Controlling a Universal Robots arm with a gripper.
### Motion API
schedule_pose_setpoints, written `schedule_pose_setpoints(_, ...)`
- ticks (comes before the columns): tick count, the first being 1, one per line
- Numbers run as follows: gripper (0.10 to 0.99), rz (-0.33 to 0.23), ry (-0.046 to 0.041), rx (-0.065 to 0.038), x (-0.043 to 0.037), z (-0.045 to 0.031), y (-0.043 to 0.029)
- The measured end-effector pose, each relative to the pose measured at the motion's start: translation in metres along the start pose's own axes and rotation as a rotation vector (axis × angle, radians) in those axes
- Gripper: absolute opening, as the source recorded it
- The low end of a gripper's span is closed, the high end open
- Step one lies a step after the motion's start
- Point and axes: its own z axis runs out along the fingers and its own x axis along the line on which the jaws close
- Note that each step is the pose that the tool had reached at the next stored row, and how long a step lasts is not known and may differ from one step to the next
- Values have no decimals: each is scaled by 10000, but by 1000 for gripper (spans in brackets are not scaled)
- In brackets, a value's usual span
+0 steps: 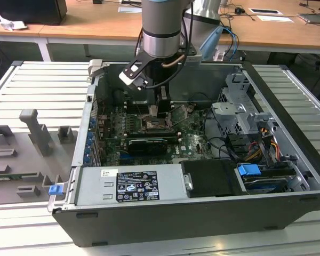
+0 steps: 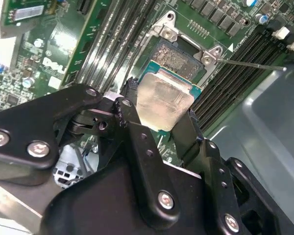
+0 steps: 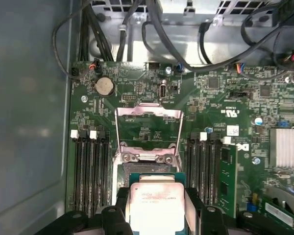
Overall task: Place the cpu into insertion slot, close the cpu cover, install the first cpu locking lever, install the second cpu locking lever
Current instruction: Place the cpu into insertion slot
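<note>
In both wrist views my gripper [image 2: 161,107] [image 3: 157,208] is shut on the cpu [image 2: 162,100] [image 3: 156,198], one black finger on each of two opposite edges, silvery top showing. The chip hangs just above the insertion slot [image 2: 179,58] [image 3: 148,169], covering part of it; I cannot tell whether they touch. The cpu cover [image 3: 148,111] is swung open beyond the socket, green board showing through its window. A thin locking lever [image 2: 250,64] sticks out sideways, unlatched. In the exterior view the gripper [image 1: 162,109] reaches down into the open computer case over the slot [image 1: 159,126].
Long black memory slots [image 3: 90,171] flank the socket, with a green memory module [image 3: 228,178] on one side. Black cables [image 3: 137,29] run along the case wall. A drive cage [image 1: 240,106] and power supply [image 1: 130,184] crowd the case; grey fixtures [image 1: 37,133] stand on the exterior view's left.
</note>
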Motion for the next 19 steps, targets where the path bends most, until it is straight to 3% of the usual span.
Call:
schedule_pose_setpoints(10, 533, 101, -6, -1, 25, 279, -57)
schedule_pose_setpoints(13, 533, 101, -14, 1, 71, 379, -67)
schedule_pose_setpoints(19, 533, 256, -28, -5, 85, 431, -69)
